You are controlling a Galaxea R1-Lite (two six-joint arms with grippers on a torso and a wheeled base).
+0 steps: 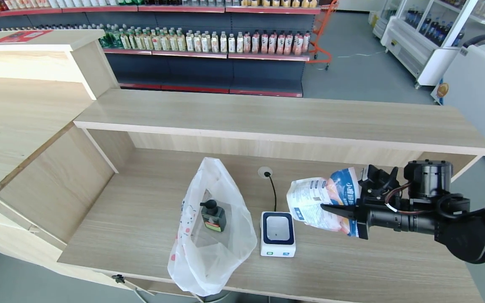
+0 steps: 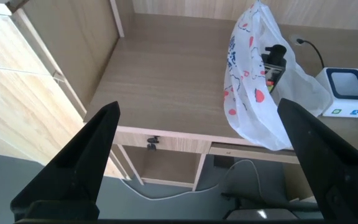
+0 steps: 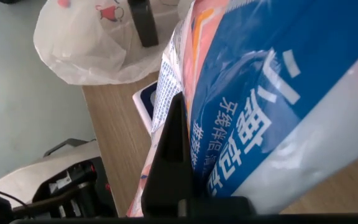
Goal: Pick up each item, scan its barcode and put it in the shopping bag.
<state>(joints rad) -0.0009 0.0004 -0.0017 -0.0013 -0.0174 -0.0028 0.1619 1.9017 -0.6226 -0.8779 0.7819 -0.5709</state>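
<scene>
My right gripper [image 1: 344,202] is shut on a white, blue and orange dental floss pouch [image 1: 318,201], holding it in the air just right of the white barcode scanner [image 1: 278,233]. Up close, the pouch [image 3: 278,106] hides all but one dark finger [image 3: 173,155]. The white shopping bag [image 1: 215,235] stands left of the scanner, and a dark pump bottle [image 1: 213,216] sits inside it. My left gripper [image 2: 197,162] is open and holds nothing, off the counter's front left edge, with the bag [image 2: 253,87], bottle [image 2: 276,62] and scanner [image 2: 347,92] beyond it.
The scanner's black cable [image 1: 273,191] runs back to a grommet hole [image 1: 265,171] in the wooden counter [image 1: 150,210]. A raised ledge [image 1: 276,118] borders the back and a side panel [image 1: 53,181] closes the left. Drink shelves and freezers stand behind.
</scene>
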